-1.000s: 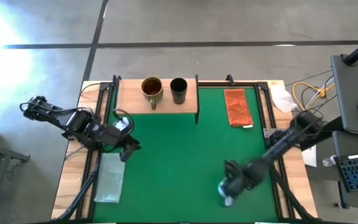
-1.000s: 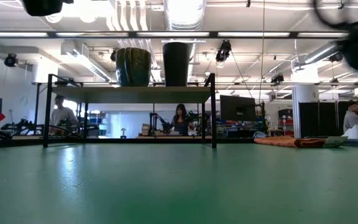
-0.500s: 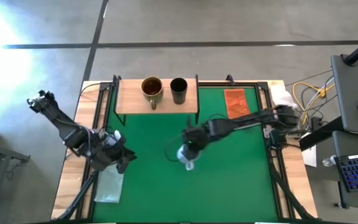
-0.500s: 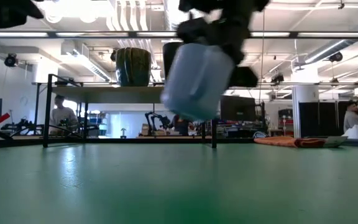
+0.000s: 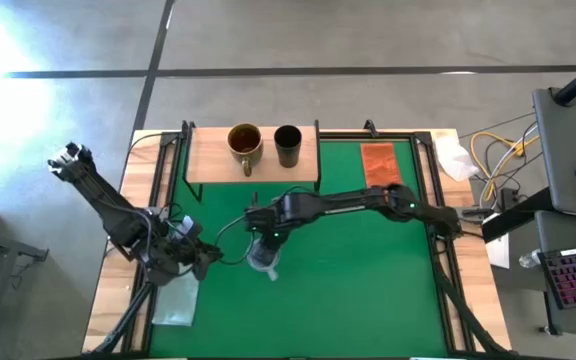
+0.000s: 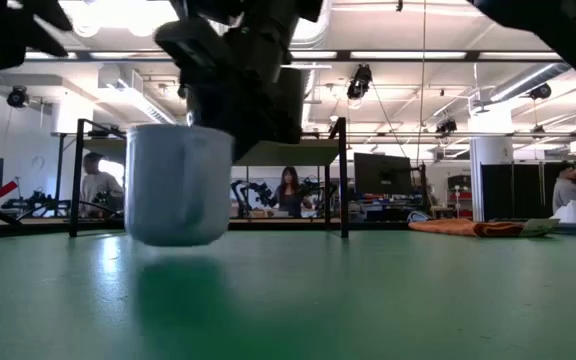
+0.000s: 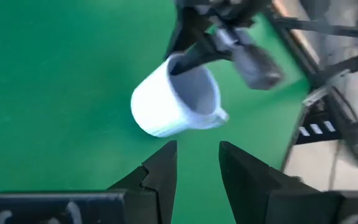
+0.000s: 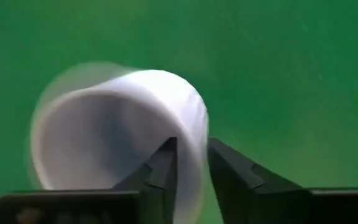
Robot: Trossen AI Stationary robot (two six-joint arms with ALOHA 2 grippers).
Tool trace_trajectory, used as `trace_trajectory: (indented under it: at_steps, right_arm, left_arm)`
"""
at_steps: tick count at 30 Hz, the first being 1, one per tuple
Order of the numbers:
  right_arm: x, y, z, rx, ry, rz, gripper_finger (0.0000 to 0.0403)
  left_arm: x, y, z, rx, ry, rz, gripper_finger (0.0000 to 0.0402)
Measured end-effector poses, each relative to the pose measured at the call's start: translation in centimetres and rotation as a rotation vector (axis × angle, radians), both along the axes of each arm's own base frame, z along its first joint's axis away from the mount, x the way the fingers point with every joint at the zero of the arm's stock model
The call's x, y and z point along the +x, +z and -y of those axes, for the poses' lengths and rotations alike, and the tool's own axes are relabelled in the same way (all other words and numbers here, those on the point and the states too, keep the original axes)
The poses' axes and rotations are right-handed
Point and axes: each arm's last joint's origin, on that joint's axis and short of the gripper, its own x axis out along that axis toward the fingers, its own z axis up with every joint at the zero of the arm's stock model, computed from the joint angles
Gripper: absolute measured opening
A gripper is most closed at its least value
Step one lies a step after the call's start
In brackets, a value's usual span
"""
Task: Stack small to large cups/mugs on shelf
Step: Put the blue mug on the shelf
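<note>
We note the right gripper (image 8: 190, 163) pinching the pale blue-grey mug's (image 6: 177, 184) rim above the green mat (image 5: 368, 280), left gripper (image 7: 197, 165) narrowly parted nearby; thin grip risks slippage.

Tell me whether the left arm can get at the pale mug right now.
Probably yes. The left gripper is open and aimed at the pale blue-grey mug over bare green mat, with nothing between them. But the right gripper is clamped on the mug's rim, so a grab would crowd it.

We were in a robotics lab. Beyond the table (image 6: 368, 300) we saw ceiling ducts (image 6: 298, 20), monitors (image 6: 382, 172) and seated people (image 6: 290, 190).
</note>
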Motion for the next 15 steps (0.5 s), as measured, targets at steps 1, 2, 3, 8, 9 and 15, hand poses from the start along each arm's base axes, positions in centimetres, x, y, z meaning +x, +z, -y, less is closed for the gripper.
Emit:
trace_trajectory:
  at_steps: [1,2,3,8,9,15]
  right_arm:
    - [0.4,0.1,0.0,0.0,0.001,0.008,0.0092]
    - [0.7,0.2,-0.1,-0.001,0.003,0.01,0.0105]
    - [0.9,0.2,-0.1,0.0,0.003,0.006,0.0117]
    - [1.5,1.0,-0.2,-0.001,0.003,0.043,0.0164]
    - [1.4,1.3,-0.1,-0.001,0.003,0.053,0.017]
    - [-0.2,5.6,0.3,-0.059,-0.004,0.122,0.0184]
  left_arm:
    - [0.0,-0.4,0.0,0.002,0.005,-0.009,0.0105]
    - [-0.1,-0.7,0.0,-0.003,0.01,-0.016,0.0105]
    - [-0.2,-1.0,0.0,-0.012,0.015,-0.02,0.0105]
    - [-0.4,-2.0,0.5,-0.036,0.006,-0.053,0.0105]
    - [-0.4,-2.2,0.5,-0.039,0.001,-0.061,0.0105]
    - [-0.2,-3.6,0.8,-0.064,-0.012,-0.062,0.0105]
